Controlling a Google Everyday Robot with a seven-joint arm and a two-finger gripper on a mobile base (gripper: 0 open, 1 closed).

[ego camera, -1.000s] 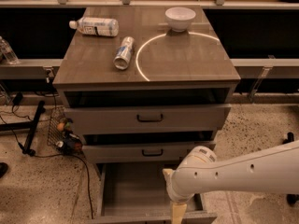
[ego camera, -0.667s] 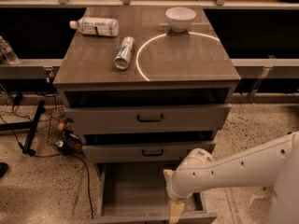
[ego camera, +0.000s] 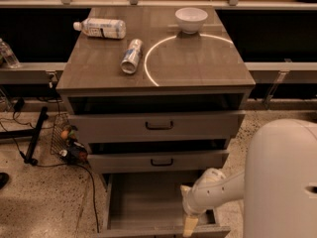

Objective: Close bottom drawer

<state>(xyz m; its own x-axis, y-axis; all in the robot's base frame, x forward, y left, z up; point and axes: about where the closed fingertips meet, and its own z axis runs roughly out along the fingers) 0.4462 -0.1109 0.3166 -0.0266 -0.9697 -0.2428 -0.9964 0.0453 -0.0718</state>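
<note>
The bottom drawer [ego camera: 141, 202] of the grey wood-grain cabinet is pulled far out, showing its plain grey interior; its front panel [ego camera: 163, 230] runs along the lower edge of the view. My gripper [ego camera: 190, 225] hangs from the white arm at the drawer's front right corner, its pale finger down by the front panel. The middle drawer [ego camera: 158, 161] and top drawer [ego camera: 158, 125] stand slightly out, each with a dark bar handle.
On the cabinet top [ego camera: 198, 63] lie a plastic bottle [ego camera: 100, 28] and a can [ego camera: 131, 56], and a white bowl [ego camera: 191, 19] stands at the back. Cables and a wire basket [ego camera: 64, 138] sit on the floor at the left. My white arm housing [ego camera: 282, 182] fills the lower right.
My arm has swung so that its large white housing now fills the lower right. The gripper stays at the drawer's front right corner. The bottom drawer remains pulled out.
</note>
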